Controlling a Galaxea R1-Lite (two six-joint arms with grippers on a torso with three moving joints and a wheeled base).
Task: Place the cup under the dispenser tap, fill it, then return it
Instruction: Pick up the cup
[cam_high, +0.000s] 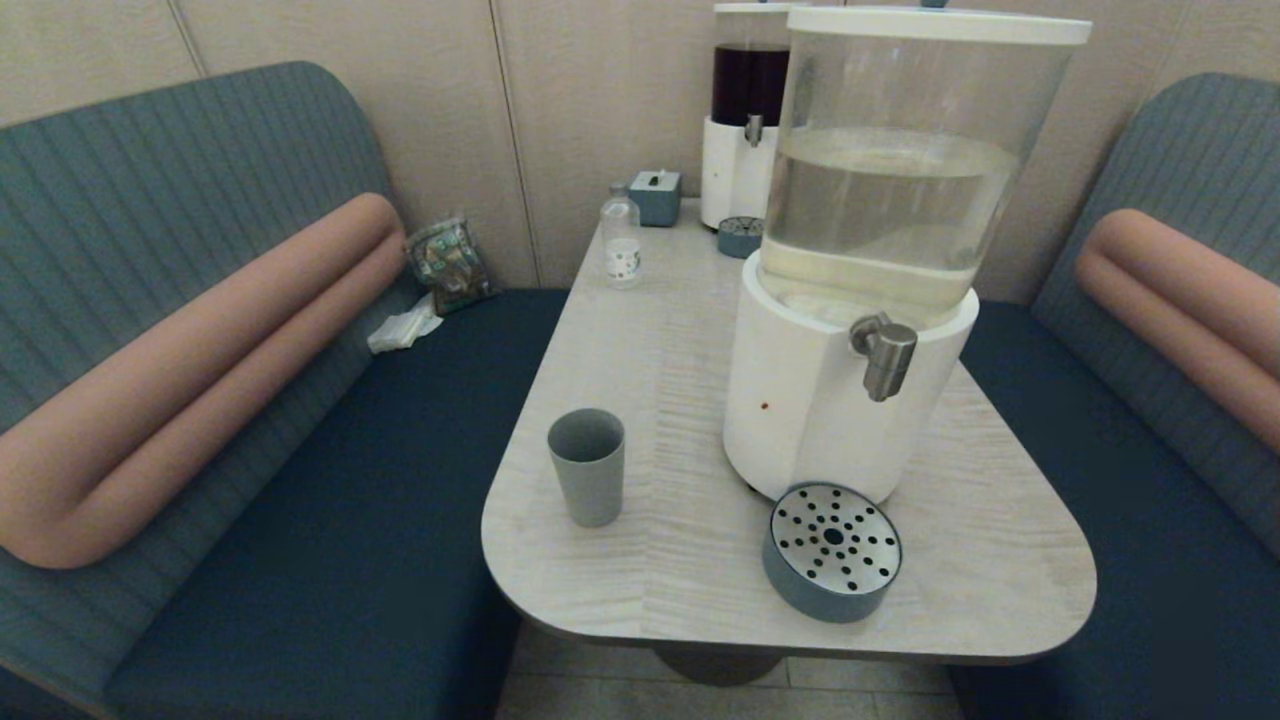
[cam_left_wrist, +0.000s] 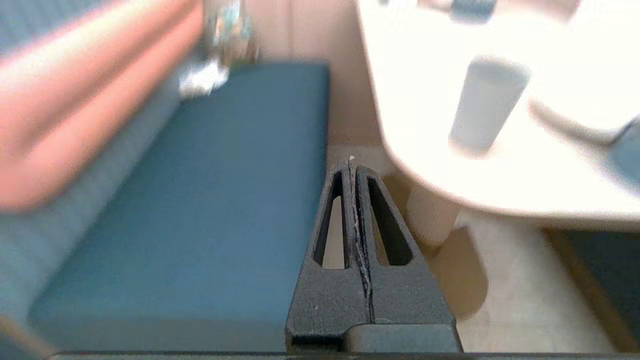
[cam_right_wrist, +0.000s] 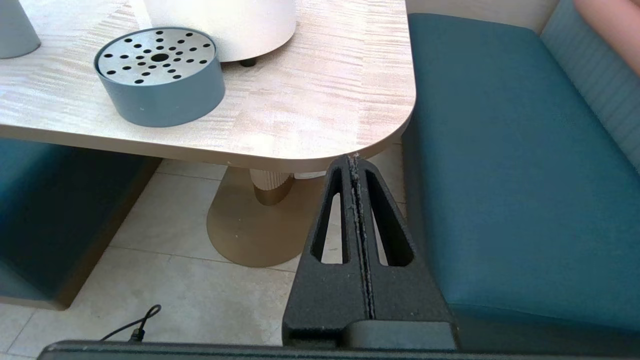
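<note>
Nothing done yet; cup (cam_high: 587, 466) upright at lower left of desk (cam_high: 700, 560), well apart from dispenser tap (cam_high: 884, 355) at centre right; left gripper (cam_left_wrist: 351, 165) and right gripper (cam_right_wrist: 354, 162) fingers together, holding nothing, below desk edge; carrying, filling, returning remain.

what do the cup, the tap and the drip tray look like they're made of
The cup: matte grey-blue, opaque, no shine; probably plastic or a composite. The dispenser tap: brushed steel by its dull silver sheen. The drip tray: perforated, metal-looking silver plate on a matte blue-grey ring, likely plastic. Both grippers hang shut below the table edge.
</note>
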